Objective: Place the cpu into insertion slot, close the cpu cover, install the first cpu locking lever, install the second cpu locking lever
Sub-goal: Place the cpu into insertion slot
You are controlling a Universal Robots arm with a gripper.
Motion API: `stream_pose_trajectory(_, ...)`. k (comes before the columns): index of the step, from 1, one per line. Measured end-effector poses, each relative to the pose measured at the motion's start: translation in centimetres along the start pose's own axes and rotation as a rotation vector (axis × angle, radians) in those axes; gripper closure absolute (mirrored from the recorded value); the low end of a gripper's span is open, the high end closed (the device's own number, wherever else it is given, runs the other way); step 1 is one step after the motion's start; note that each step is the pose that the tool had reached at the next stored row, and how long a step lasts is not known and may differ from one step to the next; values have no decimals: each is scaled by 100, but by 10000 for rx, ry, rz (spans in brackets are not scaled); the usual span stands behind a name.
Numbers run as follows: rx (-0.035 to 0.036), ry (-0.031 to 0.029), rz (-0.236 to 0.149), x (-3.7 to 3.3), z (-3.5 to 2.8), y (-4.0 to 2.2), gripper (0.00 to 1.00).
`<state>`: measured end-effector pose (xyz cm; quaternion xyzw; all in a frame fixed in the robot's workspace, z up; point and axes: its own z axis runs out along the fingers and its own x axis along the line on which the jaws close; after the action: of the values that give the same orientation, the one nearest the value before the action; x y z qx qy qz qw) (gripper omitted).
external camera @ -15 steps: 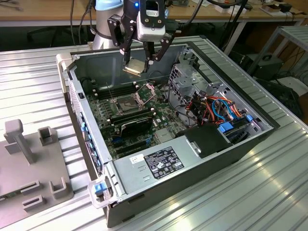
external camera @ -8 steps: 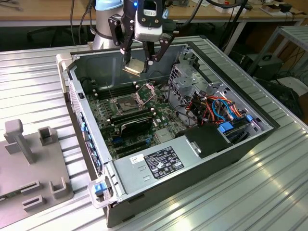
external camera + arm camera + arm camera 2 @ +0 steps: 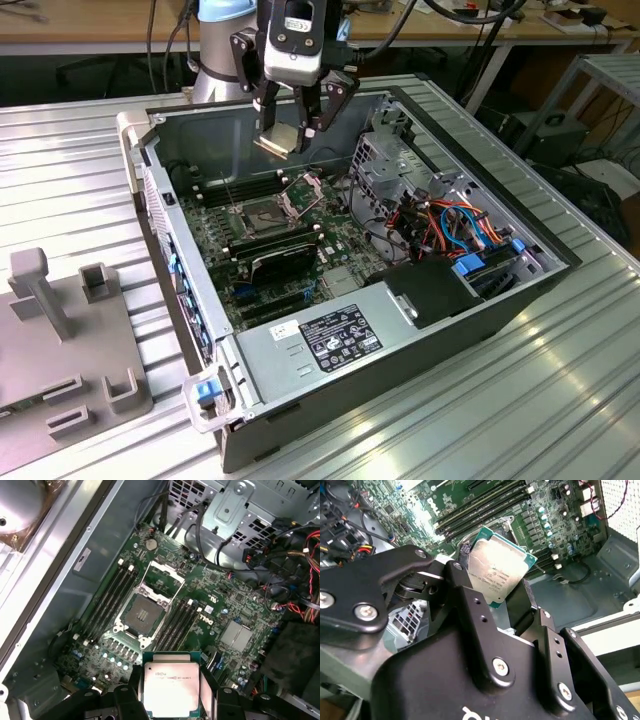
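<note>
Computer case (image 3: 420, 372) is lying on ribbed metal table (image 3: 560, 400), desks (image 3: 100, 30) behind; gripper (image 3: 297, 127) is clasping the cpu (image 3: 279, 139) above the insertion slot (image 3: 262, 214).

Fine print is seen on the cpu (image 3: 171, 687), on the power supply label (image 3: 325, 340) and on a case-wall sticker (image 3: 82, 559); none of it can be read.

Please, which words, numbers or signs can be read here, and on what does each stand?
Chip in the hand: faint print, too blurred to read.
White label on the grey box: too small to read.
Green board: white marks, too small to read.
</note>
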<state>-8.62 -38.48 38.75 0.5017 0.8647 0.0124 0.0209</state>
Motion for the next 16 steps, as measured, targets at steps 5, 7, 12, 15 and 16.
stream_pose_trajectory(5,14,-25,584,9,1,11,45)
stream_pose_trajectory(7,17,-31,732,14,2,15,45)
stream_pose_trajectory(12,31,-56,1331,22,2,22,45)
stream_pose_trajectory(15,39,-69,1629,25,3,23,45)
stream_pose_trajectory(16,39,-70,1634,25,3,23,45)
